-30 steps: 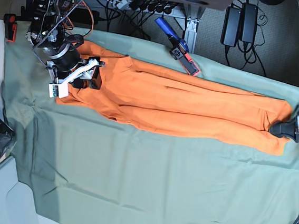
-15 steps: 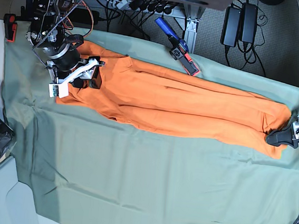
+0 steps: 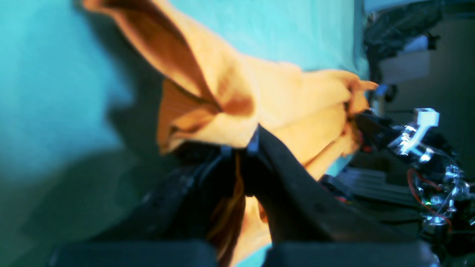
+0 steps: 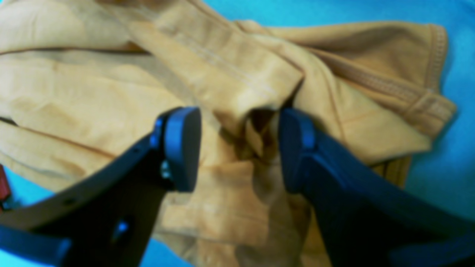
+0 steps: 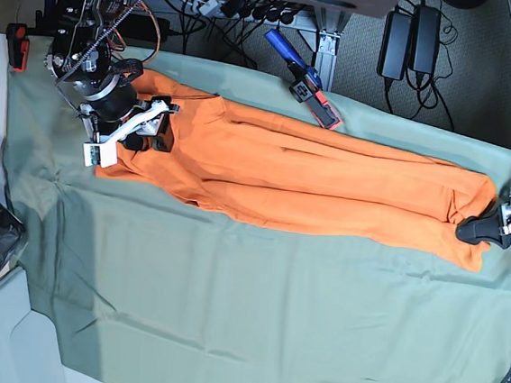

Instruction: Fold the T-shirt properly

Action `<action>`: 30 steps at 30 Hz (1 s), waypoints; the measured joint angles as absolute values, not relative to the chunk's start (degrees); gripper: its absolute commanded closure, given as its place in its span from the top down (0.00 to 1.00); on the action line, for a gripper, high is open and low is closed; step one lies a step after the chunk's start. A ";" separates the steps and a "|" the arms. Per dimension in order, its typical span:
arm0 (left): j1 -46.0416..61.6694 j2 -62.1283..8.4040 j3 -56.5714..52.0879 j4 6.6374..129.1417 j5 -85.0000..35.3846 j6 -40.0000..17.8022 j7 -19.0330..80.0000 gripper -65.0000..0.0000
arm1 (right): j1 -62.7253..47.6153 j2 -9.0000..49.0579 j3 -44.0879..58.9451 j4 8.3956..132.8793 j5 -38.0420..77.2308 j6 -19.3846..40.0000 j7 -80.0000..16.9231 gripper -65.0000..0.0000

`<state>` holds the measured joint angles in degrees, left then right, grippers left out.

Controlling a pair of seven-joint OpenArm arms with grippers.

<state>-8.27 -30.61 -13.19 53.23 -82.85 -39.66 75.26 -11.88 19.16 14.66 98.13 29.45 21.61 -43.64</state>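
The plain bright orange cloth T-shirt [image 5: 311, 183] lies stretched between both arms: left gripper [image 3: 241, 148] jaws pinch one end, right gripper [image 4: 237, 148] jaws stand spread around a fold.

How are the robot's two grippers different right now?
The left gripper is shut, pinching a fold of the T-shirt; the right gripper is open, its fingers spread over bunched cloth without squeezing it.

In the base view, the left gripper is at the shirt's far right end, while the right gripper is at the left end.

Both are dark and both are at the orange T-shirt, above the green sheet.
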 measured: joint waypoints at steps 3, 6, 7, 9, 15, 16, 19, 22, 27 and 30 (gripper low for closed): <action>-8.29 -32.05 -13.19 53.23 -83.59 -39.68 76.12 0.00 | -11.88 19.16 14.79 98.13 31.77 21.58 -43.64 0.52; -8.29 -33.71 -13.19 53.41 -83.55 -39.68 76.99 0.00 | -11.75 19.16 15.44 98.13 32.99 21.58 -43.72 0.52; -8.27 -34.02 -13.19 53.87 -83.50 -39.68 77.06 0.00 | -11.60 19.14 15.81 98.15 33.58 21.58 -43.72 0.52; -8.27 -34.46 -13.19 55.33 -83.50 -39.68 77.60 0.00 | -11.42 19.11 16.75 98.28 34.70 21.58 -42.89 0.52; -6.79 -34.48 -13.04 63.88 -83.61 -39.57 78.83 0.00 | -11.42 19.14 18.70 98.67 36.18 21.61 -42.11 0.52; -6.11 -34.17 -13.04 65.80 -83.53 -39.57 78.81 0.00 | -11.42 19.14 18.70 98.67 36.23 21.61 -42.13 0.52; -3.70 -32.08 -12.86 71.55 -83.02 -39.62 78.83 0.00 | -10.79 19.05 18.72 98.67 36.25 21.61 -42.33 0.52; -0.86 -28.80 -12.69 77.47 -80.25 -39.55 78.26 0.00 | -10.31 19.05 18.72 98.67 37.21 21.61 -42.24 0.52; 0.99 -24.80 -12.71 84.33 -76.71 -39.48 76.88 0.00 | -10.48 18.52 18.74 98.67 37.95 21.61 -42.92 0.52; 1.13 -23.73 -12.34 86.46 -76.55 -39.51 76.27 0.00 | -10.48 17.28 18.74 98.67 38.13 21.61 -43.05 0.52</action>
<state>1.13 -23.73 -12.34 86.46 -76.55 -39.51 76.27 -10.48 17.28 18.74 98.67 38.13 21.61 -43.05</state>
